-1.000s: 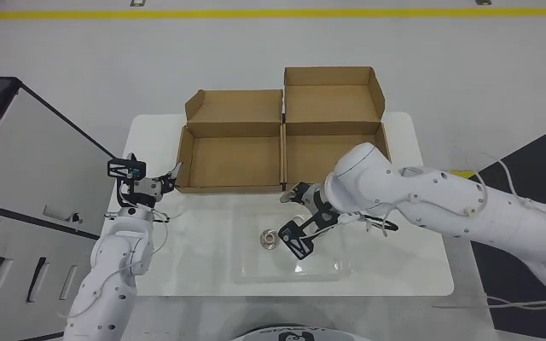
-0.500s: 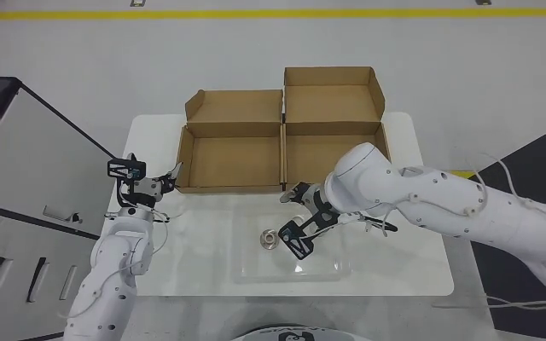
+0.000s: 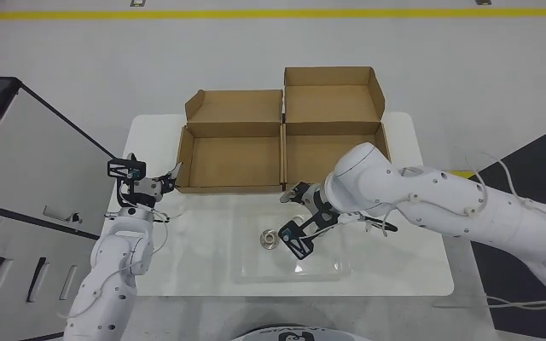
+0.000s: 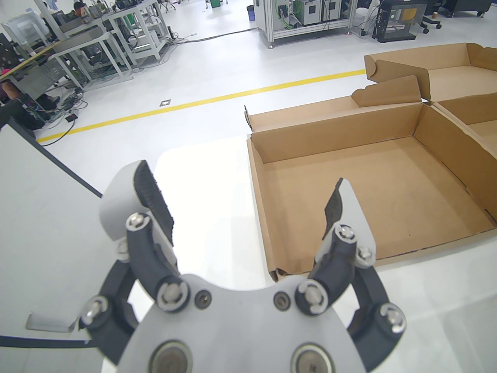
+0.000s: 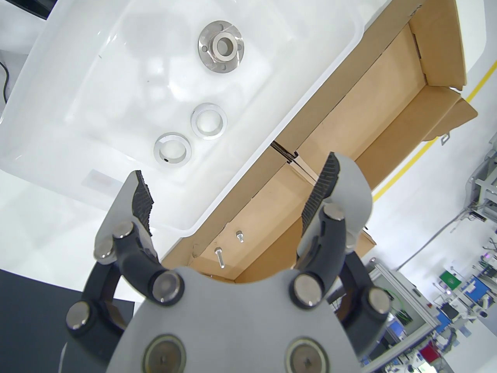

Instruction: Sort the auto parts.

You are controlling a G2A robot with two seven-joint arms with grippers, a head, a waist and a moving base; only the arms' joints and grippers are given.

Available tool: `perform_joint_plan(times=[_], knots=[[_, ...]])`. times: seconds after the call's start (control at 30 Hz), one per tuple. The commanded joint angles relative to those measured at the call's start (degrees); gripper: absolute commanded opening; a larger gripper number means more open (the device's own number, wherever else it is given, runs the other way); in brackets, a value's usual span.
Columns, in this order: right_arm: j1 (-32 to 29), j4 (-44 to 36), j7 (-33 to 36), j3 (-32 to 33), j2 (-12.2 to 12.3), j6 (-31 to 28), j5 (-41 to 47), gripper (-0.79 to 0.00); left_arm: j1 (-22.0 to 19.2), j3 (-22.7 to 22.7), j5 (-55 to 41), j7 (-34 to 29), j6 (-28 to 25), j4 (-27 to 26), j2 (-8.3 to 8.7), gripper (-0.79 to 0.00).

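My right end effector (image 5: 237, 192) hangs wide open and empty over the rim of the clear tray (image 5: 322, 75), on the side next to the boxes. In the tray lie a flanged metal hub (image 5: 221, 47), a metal ring (image 5: 209, 121) and a second ring (image 5: 172, 149), near each other but not touching. A bolt (image 5: 219, 257) and a shorter fastener (image 5: 240, 236) lie in the right cardboard box (image 3: 316, 153). My left end effector (image 4: 248, 192), also open and holding nothing, sits over the counter (image 3: 196, 247) just beside the left cardboard box (image 4: 369, 180).
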Motion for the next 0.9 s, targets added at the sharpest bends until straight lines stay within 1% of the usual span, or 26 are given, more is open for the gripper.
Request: perform_joint_plan(times=[0.0,0.27,0.37,0.57,0.87], knots=[[0.0,0.0,0.0,0.0,0.0,0.0,0.0,0.000,0.0,0.0,0.0,0.0,0.0,0.0,0.00,0.000],[0.0,0.0,0.0,0.0,0.0,0.0,0.0,0.000,0.0,0.0,0.0,0.0,0.0,0.0,0.00,0.000],[-1.0,0.1,-0.9,0.2,0.0,1.0,-1.2,0.000,0.0,0.0,0.0,0.0,0.0,0.0,0.00,0.000],[-2.4,0.8,-1.7,0.4,0.1,0.0,-2.6,0.000,0.0,0.0,0.0,0.0,0.0,0.0,0.00,0.000],[-4.1,1.0,0.0,0.0,-0.2,0.0,-2.5,0.000,0.0,0.0,0.0,0.0,0.0,0.0,0.00,0.000]])
